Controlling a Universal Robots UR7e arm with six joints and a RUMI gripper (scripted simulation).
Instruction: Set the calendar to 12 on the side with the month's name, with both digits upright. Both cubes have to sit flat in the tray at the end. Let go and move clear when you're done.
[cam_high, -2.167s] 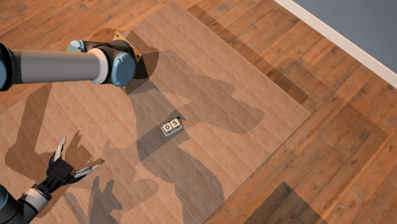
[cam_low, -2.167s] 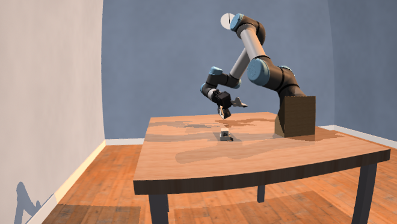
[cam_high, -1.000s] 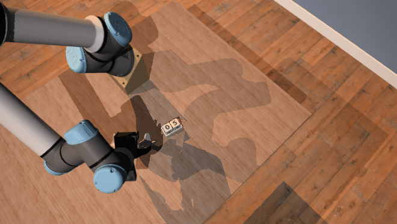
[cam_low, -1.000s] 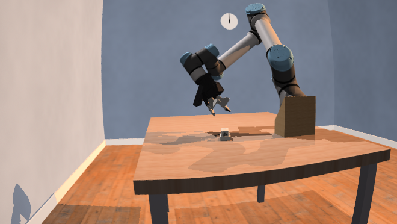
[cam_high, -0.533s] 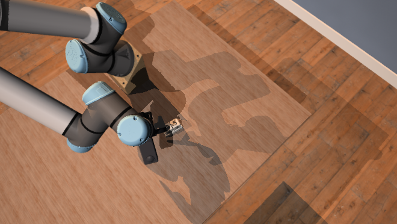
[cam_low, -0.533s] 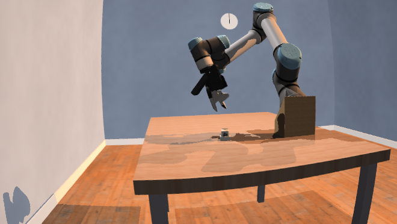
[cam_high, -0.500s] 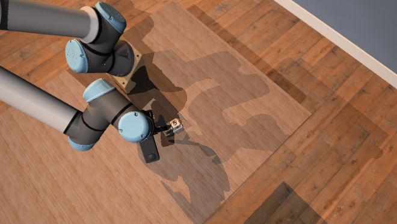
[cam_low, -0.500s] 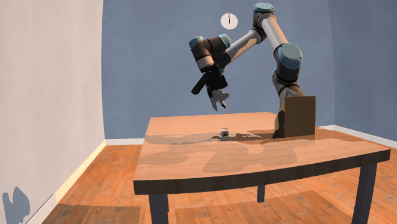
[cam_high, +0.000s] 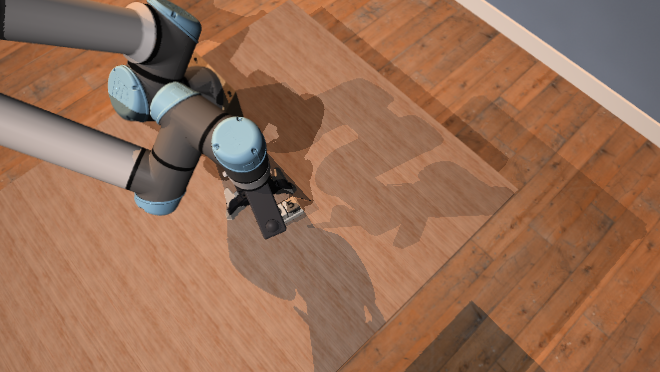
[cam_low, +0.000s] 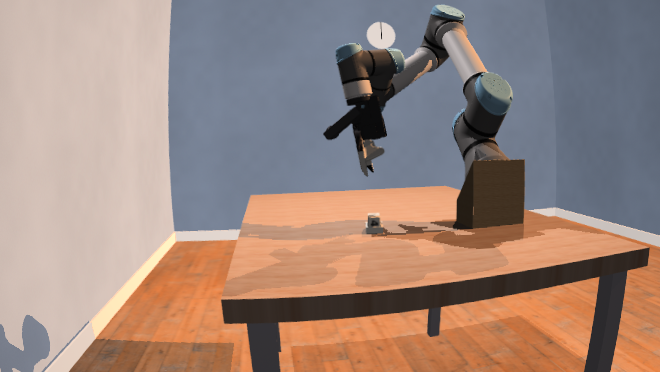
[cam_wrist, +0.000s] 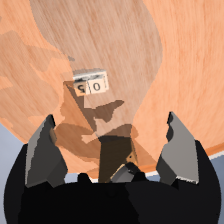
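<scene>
The small pale calendar tray (cam_high: 295, 217) (cam_low: 374, 231) (cam_wrist: 106, 80) stands on the table with two cubes side by side in it. One cube (cam_high: 291, 205) (cam_wrist: 80, 89) shows a 5 and the other cube (cam_wrist: 97, 86) shows a 0; the 5 looks upside down in the wrist view. In the top view the gripper's dark bar covers most of the 0 cube. Both cubes look seated. The month's name cannot be read. My gripper (cam_low: 370, 165) (cam_wrist: 111, 113) is open and empty, high above the table, with the tray beyond its fingertips in the wrist view.
The arm's wooden base block (cam_low: 498, 194) (cam_wrist: 115, 152) stands on the table (cam_high: 150, 280) (cam_low: 425, 295) to the right of the tray in the exterior view. Arm shadows fall across the table top. A round clock (cam_low: 381, 35) hangs on the back wall.
</scene>
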